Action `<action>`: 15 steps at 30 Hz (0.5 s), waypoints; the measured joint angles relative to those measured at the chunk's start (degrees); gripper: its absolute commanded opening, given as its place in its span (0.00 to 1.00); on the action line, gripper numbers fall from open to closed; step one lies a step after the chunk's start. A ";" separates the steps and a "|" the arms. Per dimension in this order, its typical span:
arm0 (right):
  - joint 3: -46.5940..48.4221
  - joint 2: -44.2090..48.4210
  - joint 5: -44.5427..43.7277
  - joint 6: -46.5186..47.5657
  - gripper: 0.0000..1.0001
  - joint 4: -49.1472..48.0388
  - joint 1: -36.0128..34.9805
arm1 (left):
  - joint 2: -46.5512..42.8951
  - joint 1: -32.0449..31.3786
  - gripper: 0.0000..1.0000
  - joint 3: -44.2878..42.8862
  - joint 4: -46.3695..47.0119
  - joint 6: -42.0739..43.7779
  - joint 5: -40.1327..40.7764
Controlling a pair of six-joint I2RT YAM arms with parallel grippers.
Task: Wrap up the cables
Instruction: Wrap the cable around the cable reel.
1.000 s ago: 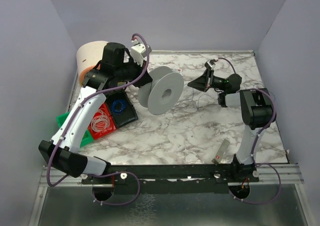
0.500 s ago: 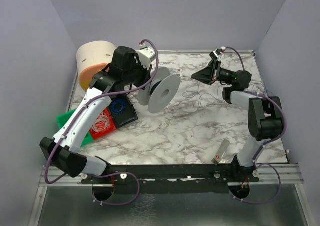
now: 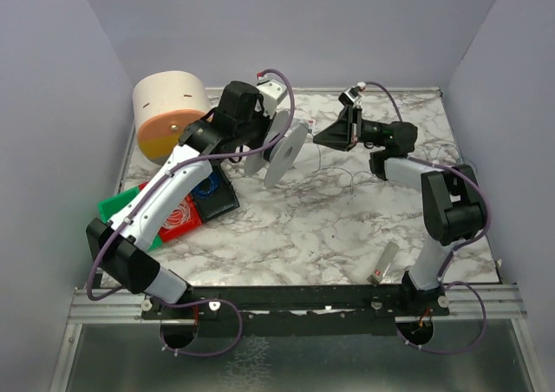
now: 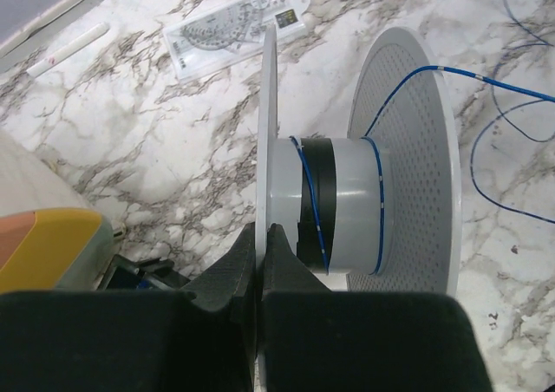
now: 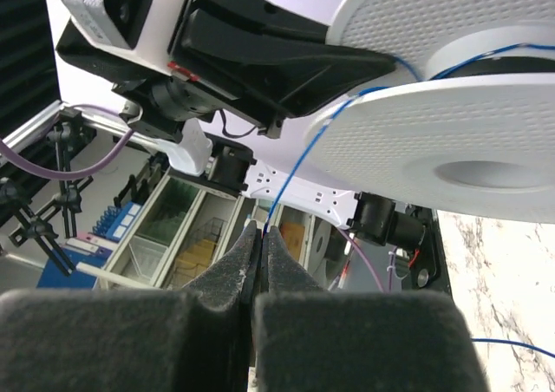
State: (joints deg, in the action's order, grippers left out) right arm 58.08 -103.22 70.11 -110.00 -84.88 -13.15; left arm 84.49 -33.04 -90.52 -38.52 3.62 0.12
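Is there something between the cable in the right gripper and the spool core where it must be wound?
Yes, the near flange's rim. The cable bends from the shut right gripper over the flange's rim to the spool core.

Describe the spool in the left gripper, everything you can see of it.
The spool is light grey plastic: two round, dot-textured flanges joined by a grey hub with a black band. A few turns of thin blue cable circle the hub; its strand runs past one flange to the right gripper, which pinches it. The left gripper clamps the other flange's rim over the marble table.
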 measured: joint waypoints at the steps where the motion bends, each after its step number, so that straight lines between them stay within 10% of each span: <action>1: 0.50 -0.28 -0.07 0.02 0.01 -0.04 -0.59 | 0.39 -0.24 0.00 0.00 0.02 -0.11 1.16; 15: 1.38 -5.07 -0.31 7.58 0.01 -0.09 -2.49 | 5.44 -0.35 0.00 -7.15 0.02 -1.92 12.52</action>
State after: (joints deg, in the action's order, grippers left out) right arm 59.46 -108.29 69.80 -102.41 -84.97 -15.64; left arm 89.93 -33.39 -97.67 -38.50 1.69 12.64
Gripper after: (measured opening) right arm 0.007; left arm 0.014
